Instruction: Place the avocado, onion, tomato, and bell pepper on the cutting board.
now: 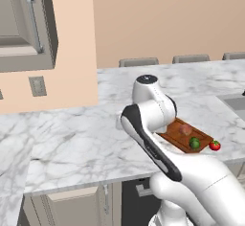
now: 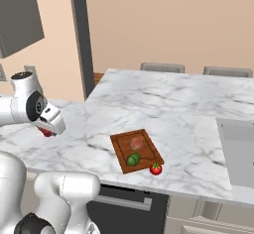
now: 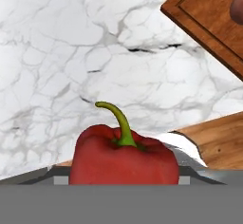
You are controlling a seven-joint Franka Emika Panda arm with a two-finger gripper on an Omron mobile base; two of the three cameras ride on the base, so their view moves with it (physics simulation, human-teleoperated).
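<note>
Your end effector (image 2: 48, 130) looks closed around the dark red, blocky bell pepper (image 3: 124, 156), carried above the white marble counter (image 2: 188, 114), left of the reddish-brown wooden cutting board (image 2: 136, 150). Judge it light, firm, waxy-slick: grip the flat sides, not the stem.
</note>
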